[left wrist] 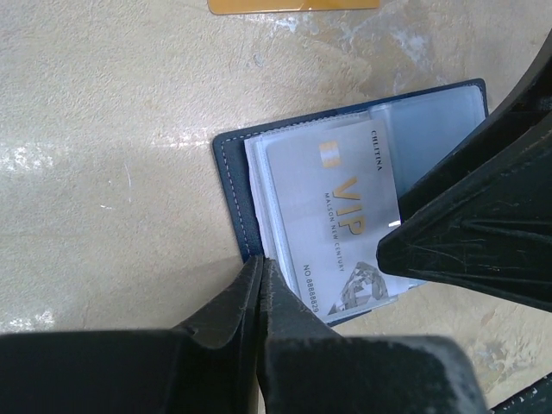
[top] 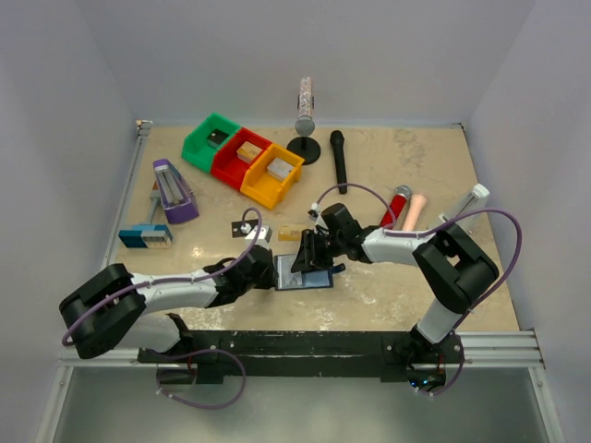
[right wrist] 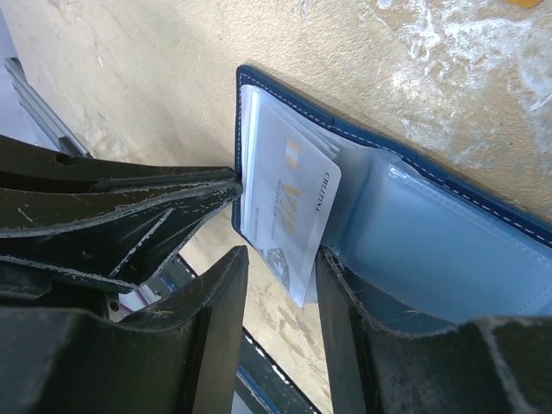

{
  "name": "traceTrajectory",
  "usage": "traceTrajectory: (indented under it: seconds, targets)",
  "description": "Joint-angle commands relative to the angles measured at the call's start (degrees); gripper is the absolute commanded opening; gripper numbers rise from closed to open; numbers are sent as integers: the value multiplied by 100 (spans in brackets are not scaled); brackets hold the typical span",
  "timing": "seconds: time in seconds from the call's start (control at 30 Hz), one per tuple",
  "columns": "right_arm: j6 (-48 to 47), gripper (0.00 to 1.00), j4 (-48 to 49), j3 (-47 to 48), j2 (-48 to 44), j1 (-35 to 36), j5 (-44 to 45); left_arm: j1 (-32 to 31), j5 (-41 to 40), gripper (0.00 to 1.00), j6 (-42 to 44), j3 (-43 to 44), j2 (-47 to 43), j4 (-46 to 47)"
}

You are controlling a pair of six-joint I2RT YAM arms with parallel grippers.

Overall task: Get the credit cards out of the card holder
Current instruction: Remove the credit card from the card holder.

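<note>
The tabletop [top: 397,157] is beige, mottled with whitish blotches. The card holder [top: 305,275] is dark blue with pale stitching along its edge and blue-grey inner pockets. The silvery grey card [left wrist: 336,216] in it bears gold "VIP" lettering and a diamond print. At about its eleven o'clock lies a tan-gold card [left wrist: 293,5]. Toward the tabletop's eleven o'clock stand a green bin [top: 199,148], a red bin [top: 226,166] and a yellow-orange bin [top: 260,189]. At nine o'clock are a purple block [top: 174,192] and a blue-and-grey block [top: 145,237]. The jaws are black.
</note>
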Motion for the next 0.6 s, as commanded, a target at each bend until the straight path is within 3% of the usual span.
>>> traceTrajectory:
  seconds: [0.0, 0.57]
  targets:
    - [92, 41, 465, -72, -58, 14, -282, 15, -111, 1, -85, 85, 115, 88]
    - [628, 41, 1608, -405, 65, -13, -756, 15, 162, 0, -156, -65, 327, 474]
